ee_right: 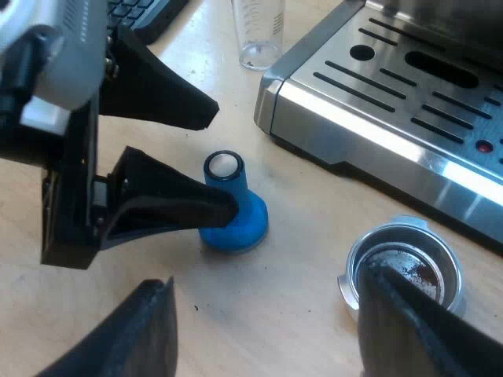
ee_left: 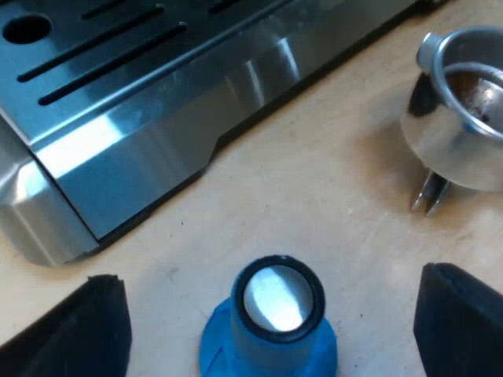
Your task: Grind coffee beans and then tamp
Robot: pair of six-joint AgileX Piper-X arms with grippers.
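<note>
A blue tamper [ee_left: 271, 330] with a silver top stands upright on the wooden table. My left gripper [ee_left: 271, 276] is open, with one finger on each side of the tamper. In the right wrist view the left gripper [ee_right: 222, 157] straddles the blue tamper [ee_right: 234, 216]; one finger is at its neck and the other stays apart. The metal holder [ee_left: 464, 118] rests on the table with brown grounds in its basket, its handle hidden. My right gripper [ee_right: 266, 279] is open above the table, one finger next to the holder's basket [ee_right: 405, 263].
The espresso machine's steel drip tray [ee_left: 149, 102] with dark slots lies close to the tamper, and the drip tray [ee_right: 393, 86] is also near the holder. A clear measuring glass [ee_right: 258, 31] stands by the tray's corner. A dark keyboard [ee_right: 145, 12] lies beyond.
</note>
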